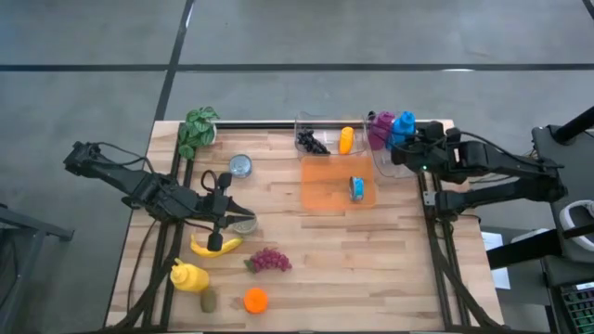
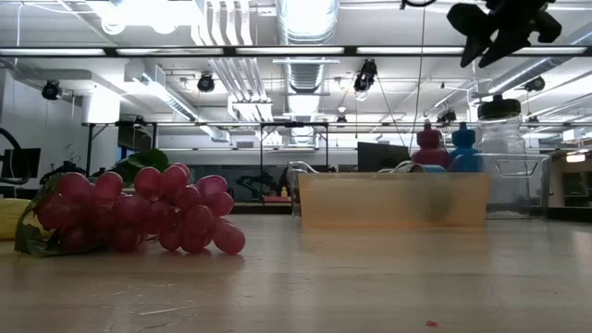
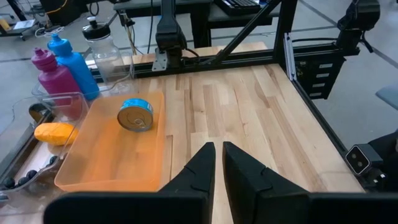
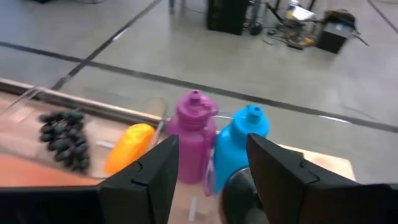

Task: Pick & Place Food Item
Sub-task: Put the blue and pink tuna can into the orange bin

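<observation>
Grapes (image 2: 129, 215) sit closest in the low view, red bunch on the table (image 1: 371, 250), near the front edge. Orange tray (image 1: 325, 186) mid-table holds one tin can (image 1: 358, 189), lying on its side in the tray's right part, just front of the middle; round lid end faces toward the left arm, so its long axis runs roughly left-right across the table. Clear bin (image 1: 320, 125) behind the tray holds dark grapes (image 1: 312, 142) at its left and an orange food piece (image 1: 346, 140) at its right, long axis front-to-back. Pink bottle (image 1: 379, 128), blue bottle (image 1: 403, 124) and a clear jar (image 3: 102, 46) stand upright at the back right, just beside the bin.

Right gripper (image 4: 208, 165) hovers high above the bottles, fingers parted, nothing between them. Left gripper (image 3: 217, 168) is over the front-left area above the banana (image 1: 215, 245), fingers nearly touching, holding nothing.

Other items front left: yellow squeeze bottle (image 1: 188, 276), kiwi (image 1: 208, 300), orange (image 1: 255, 299); silver can (image 1: 240, 165) and leafy greens (image 1: 197, 130) at back left.
</observation>
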Motion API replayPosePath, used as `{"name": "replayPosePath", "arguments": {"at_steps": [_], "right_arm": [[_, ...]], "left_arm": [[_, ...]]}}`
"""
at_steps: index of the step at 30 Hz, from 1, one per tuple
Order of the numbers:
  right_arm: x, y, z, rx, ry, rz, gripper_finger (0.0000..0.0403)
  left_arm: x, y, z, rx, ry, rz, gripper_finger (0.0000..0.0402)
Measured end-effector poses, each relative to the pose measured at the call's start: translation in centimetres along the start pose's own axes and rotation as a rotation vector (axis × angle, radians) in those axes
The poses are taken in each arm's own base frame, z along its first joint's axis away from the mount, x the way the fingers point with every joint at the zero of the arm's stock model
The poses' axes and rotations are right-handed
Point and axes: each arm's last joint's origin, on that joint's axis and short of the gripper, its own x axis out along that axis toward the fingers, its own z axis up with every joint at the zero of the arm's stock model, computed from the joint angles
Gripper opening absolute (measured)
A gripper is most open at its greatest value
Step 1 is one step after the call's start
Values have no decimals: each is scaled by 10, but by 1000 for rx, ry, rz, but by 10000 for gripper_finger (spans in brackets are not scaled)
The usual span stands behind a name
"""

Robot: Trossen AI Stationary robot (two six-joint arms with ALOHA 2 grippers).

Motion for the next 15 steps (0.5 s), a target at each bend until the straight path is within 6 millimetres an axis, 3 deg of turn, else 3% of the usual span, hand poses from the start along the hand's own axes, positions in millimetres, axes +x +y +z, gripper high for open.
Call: {"name": "replayPosePath", "arguments": {"at_steps": [15], "right_arm": [[-29,35,7,-157,-53,167,70]], "left_arm": [[0,0,-1,4,5,1,33]]}}
